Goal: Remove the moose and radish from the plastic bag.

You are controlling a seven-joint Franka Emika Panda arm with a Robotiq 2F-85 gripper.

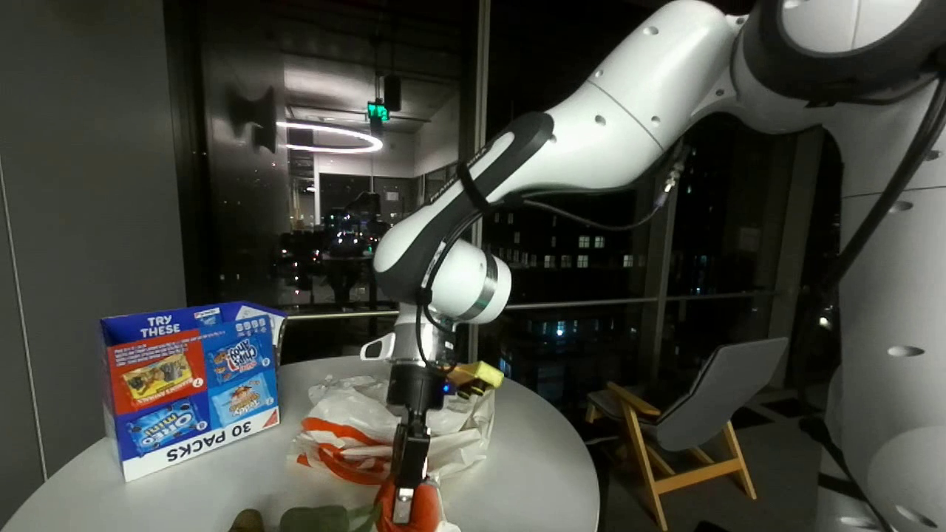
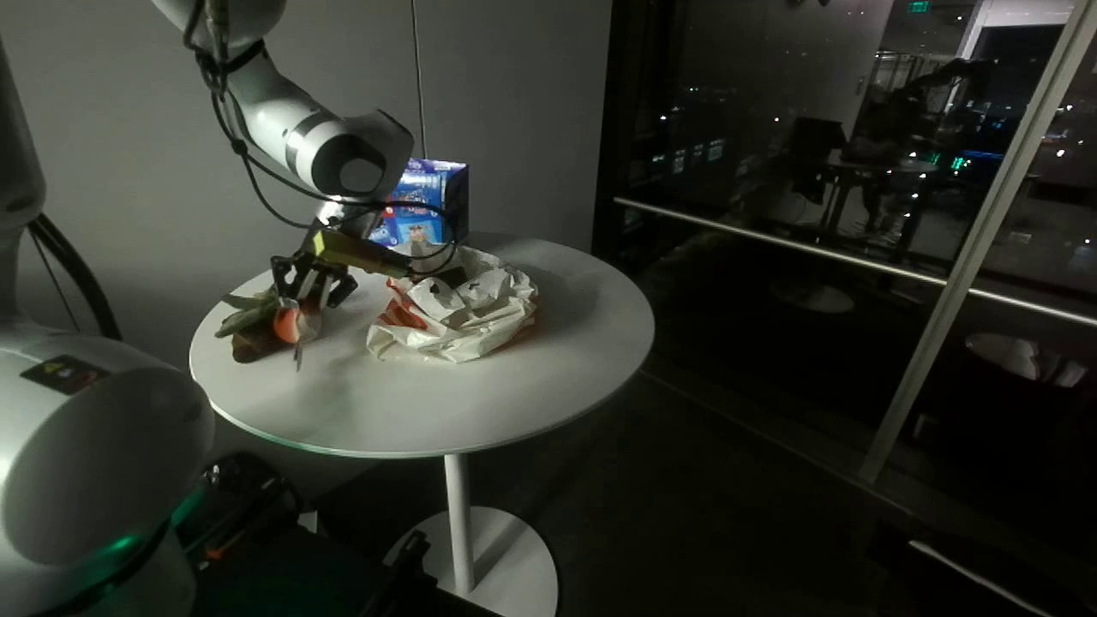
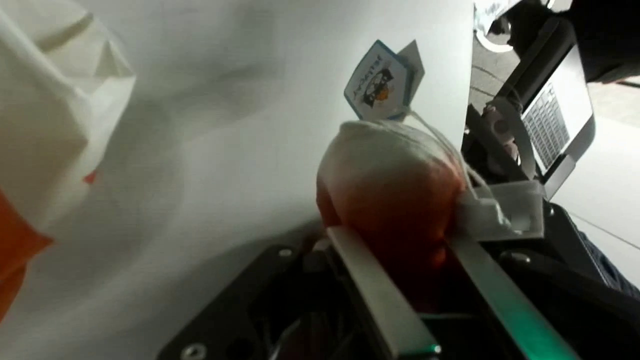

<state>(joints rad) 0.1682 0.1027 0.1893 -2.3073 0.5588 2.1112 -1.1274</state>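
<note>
Only the wrist view shows the writing on the paper tag (image 3: pixel 372 82) and one laptop (image 3: pixel 557 105). In an exterior view, one round table (image 2: pixel 514 403) shows its leg (image 2: pixel 460 518) too. The gripper (image 3: pixel 401 239) pinches one red and white radish (image 3: pixel 387 165) between two fingers (image 3: pixel 377 287). One brown moose (image 2: pixel 253 345) lies on the table, by the radish's leaves (image 2: pixel 247 320). One plastic bag (image 2: pixel 484 319) sits apart from both, near one snack box (image 1: pixel 196 388).

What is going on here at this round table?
A robot arm holds the red radish in its gripper, clear of the plastic bag. The brown moose lies on the table close by, also outside the bag. The bag sits crumpled near the blue snack box. Both toys are out; whether the radish touches the table I cannot tell.
</note>
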